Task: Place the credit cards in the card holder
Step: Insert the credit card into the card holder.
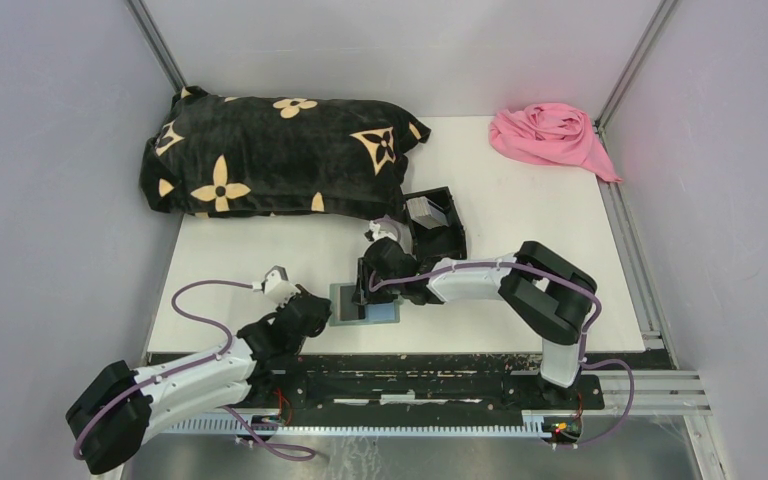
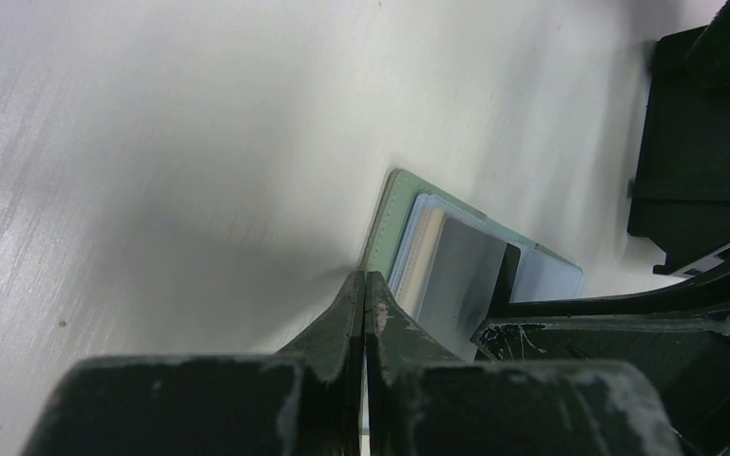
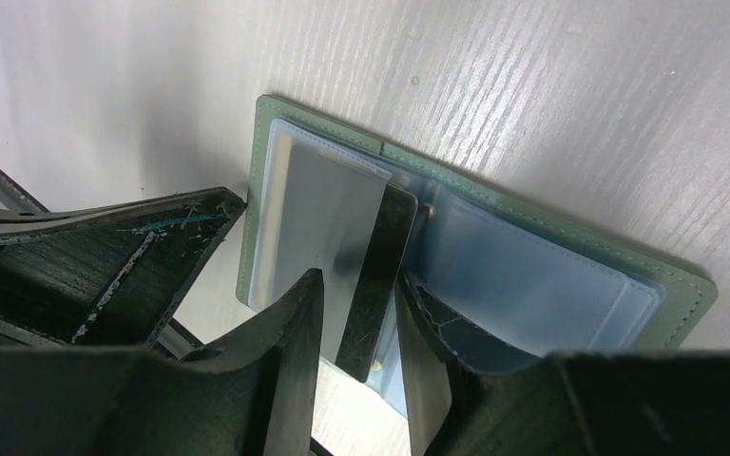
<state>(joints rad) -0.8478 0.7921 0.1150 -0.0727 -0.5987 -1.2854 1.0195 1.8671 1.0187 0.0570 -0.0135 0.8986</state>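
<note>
The sage-green card holder (image 3: 694,290) lies open on the table, its clear sleeves facing up; it also shows in the top view (image 1: 345,306). A grey card (image 3: 318,214) lies in its left sleeve, and a tan card edge (image 2: 424,249) shows beside it. A dark stripe runs along the grey card's right edge, between the fingers of my right gripper (image 3: 359,285), which stands open: there is a clear gap on the left finger's side. My left gripper (image 2: 366,277) is shut, with its tips at the holder's left edge (image 2: 380,218). More credit cards (image 1: 424,210) stand in the black box (image 1: 450,240).
A black blanket bundle with tan flowers (image 1: 280,155) fills the back left. At the back right corner lies a pink cloth (image 1: 550,135). The black box is just behind the right gripper. Grey walls stand on both sides.
</note>
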